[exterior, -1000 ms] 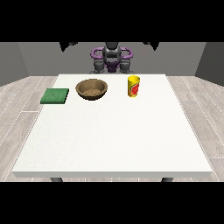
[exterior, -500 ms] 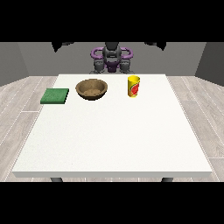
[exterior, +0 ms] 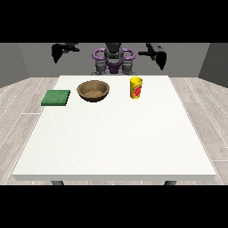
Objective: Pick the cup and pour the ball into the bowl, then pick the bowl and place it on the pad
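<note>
Both arms raised and spread wide below shoulder height. Hand at the view's left [exterior: 57, 52] and hand at the view's right [exterior: 160, 57] hang downward, holding nothing.

Green pad [exterior: 56, 97], brown bowl [exterior: 93, 90] and yellow cup [exterior: 136, 87] stand in a row across the far white tabletop [exterior: 116, 138]; both hands are raised, well apart.
</note>
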Robot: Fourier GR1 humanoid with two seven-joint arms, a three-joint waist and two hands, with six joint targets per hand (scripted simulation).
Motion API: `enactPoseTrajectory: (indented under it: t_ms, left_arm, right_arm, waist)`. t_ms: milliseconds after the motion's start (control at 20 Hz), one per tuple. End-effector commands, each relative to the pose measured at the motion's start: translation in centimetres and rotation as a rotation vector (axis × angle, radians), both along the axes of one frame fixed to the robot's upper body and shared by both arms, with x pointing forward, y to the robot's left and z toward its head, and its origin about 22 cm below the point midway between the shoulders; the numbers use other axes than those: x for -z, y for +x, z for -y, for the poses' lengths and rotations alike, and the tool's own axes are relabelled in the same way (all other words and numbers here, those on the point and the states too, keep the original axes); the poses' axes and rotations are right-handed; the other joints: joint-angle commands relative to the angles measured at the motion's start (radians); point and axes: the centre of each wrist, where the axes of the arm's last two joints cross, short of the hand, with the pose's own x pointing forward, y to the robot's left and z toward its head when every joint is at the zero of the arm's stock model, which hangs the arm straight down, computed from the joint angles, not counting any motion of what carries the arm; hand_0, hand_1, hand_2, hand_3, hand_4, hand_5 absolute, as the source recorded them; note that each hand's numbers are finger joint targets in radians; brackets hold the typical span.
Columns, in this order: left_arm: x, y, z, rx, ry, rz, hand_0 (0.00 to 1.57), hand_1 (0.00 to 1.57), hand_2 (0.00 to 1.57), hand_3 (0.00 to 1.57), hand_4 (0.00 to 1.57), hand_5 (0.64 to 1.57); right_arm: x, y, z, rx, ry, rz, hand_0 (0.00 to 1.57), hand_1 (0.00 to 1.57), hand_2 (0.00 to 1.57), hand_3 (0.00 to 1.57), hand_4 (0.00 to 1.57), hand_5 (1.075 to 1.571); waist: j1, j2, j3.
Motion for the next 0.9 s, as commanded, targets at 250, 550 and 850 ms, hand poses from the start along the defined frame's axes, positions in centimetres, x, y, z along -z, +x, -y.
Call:
enactPoseTrajectory:
  t_ms: [250,550,850]
  left_arm:
    - [7.0,0.4,5.7,-0.024,0.016,0.027,0.00,0.00,0.00,0.00,0.00,1.517]
    - [8.0,3.8,3.0,-0.092,0.026,0.087,0.00,0.00,0.00,0.00,0.00,1.517]
    - [10.0,4.2,2.9,-0.069,0.045,0.100,0.00,0.00,0.00,0.00,0.00,1.520]
  right_arm:
    - [-0.2,1.3,0.1,-0.031,-0.018,0.043,0.00,0.00,0.00,0.00,0.00,1.571]
    - [-0.5,1.7,0.4,-0.088,-0.008,0.119,0.00,0.00,0.00,0.00,0.00,1.570]
    - [0.9,2.8,-1.0,-0.024,0.012,0.153,0.00,0.00,0.00,0.00,0.00,1.571]
  waist:
    - [-0.046,0.066,-0.0001]
    - [-0.091,0.160,-0.0003]
    - [-0.059,0.192,-0.0004]
